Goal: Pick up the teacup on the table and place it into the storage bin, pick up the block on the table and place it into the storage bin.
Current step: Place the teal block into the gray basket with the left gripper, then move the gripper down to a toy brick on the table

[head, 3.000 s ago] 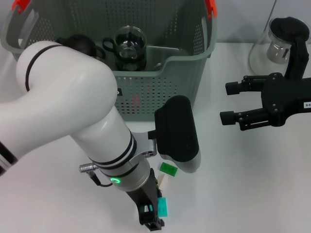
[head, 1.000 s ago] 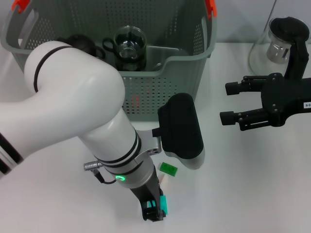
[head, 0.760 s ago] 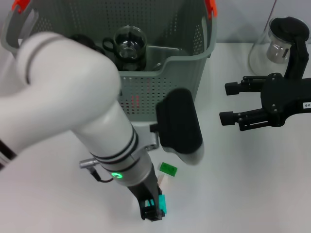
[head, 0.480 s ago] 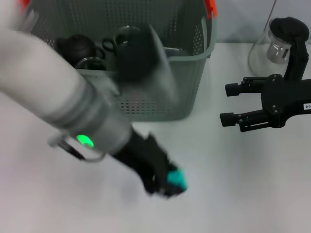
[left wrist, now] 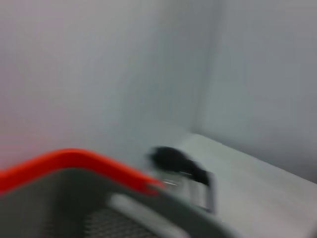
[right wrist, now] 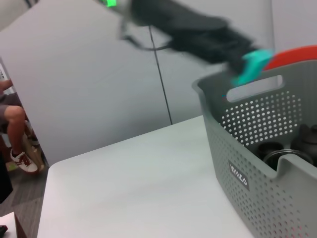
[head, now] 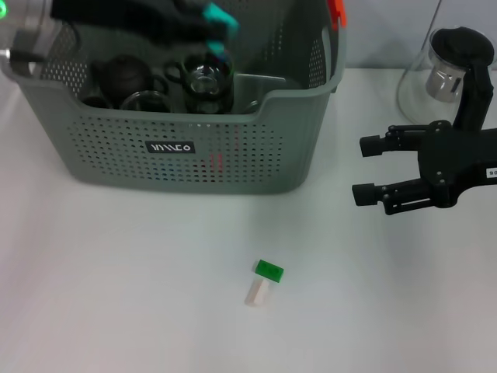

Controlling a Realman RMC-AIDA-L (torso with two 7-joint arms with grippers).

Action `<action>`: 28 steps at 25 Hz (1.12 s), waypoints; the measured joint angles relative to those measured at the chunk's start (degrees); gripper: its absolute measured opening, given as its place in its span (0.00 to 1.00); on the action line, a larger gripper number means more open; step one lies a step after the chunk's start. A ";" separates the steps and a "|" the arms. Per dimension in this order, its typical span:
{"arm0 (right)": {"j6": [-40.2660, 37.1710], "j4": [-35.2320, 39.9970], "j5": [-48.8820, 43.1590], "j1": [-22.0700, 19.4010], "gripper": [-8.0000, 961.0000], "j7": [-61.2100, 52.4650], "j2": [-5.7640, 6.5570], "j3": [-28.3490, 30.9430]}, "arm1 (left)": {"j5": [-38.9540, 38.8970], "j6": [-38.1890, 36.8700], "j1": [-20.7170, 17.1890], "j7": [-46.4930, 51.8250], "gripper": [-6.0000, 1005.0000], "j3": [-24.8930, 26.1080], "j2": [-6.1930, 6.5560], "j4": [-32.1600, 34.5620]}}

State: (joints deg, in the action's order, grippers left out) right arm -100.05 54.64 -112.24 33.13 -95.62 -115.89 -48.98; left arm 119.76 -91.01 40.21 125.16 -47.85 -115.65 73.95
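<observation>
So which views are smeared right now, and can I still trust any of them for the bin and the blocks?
Head view: the left gripper over the storage bin is motion-smeared; the bin, the green block on the table and the right gripper are sharp. Left wrist view: blurred throughout, but the bin's orange-red handle, its grey rim and the black-lidded glass jug still read. Right wrist view: the bin is clear, the left arm streaked.
</observation>
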 joint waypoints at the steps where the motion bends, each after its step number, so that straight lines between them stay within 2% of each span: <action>1: -0.01 -0.05 0.00 0.00 0.95 -0.02 0.00 -0.02 | 0.11 2.93 0.73 -0.22 0.44 0.01 1.36 -3.22; 4: 0.00 -0.18 0.00 0.00 0.95 -0.06 0.00 -0.16 | 0.62 11.16 2.86 -1.10 0.44 0.13 4.59 -11.49; 7: 0.00 -0.18 0.00 0.00 0.95 -0.22 -0.02 -0.29 | 3.64 18.82 4.65 -0.99 0.45 0.04 5.84 -16.84; 12: -0.09 -0.18 0.00 0.00 0.95 -0.30 -0.04 -0.41 | 10.73 29.28 5.28 1.83 0.45 0.16 4.98 -19.40; 17: -0.12 -0.22 -0.04 0.00 0.95 -0.32 -0.15 -0.41 | 13.55 32.57 4.63 3.49 0.46 0.77 4.50 -19.45; 20: -0.14 -0.24 -0.06 0.00 0.95 -0.27 -0.15 -0.31 | 13.72 32.50 4.36 3.61 0.57 0.97 4.48 -18.85; 24: -0.09 -0.31 -0.09 0.01 0.95 0.06 -0.11 -0.07 | 13.31 27.02 3.64 3.60 0.70 1.03 4.24 -14.92; 26: -0.09 -0.32 -0.10 0.01 0.95 0.05 -0.03 -0.06 | 12.36 19.67 2.84 3.16 0.74 0.87 3.25 -9.85; 28: -0.12 -0.32 -0.10 -0.03 0.95 -0.05 0.14 -0.06 | 11.27 10.96 1.53 1.15 0.78 0.66 1.20 -3.03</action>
State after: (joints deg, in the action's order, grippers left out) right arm -100.17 54.32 -112.34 33.10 -95.67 -115.76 -49.05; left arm 131.02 -80.05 41.74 126.31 -47.19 -114.45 70.93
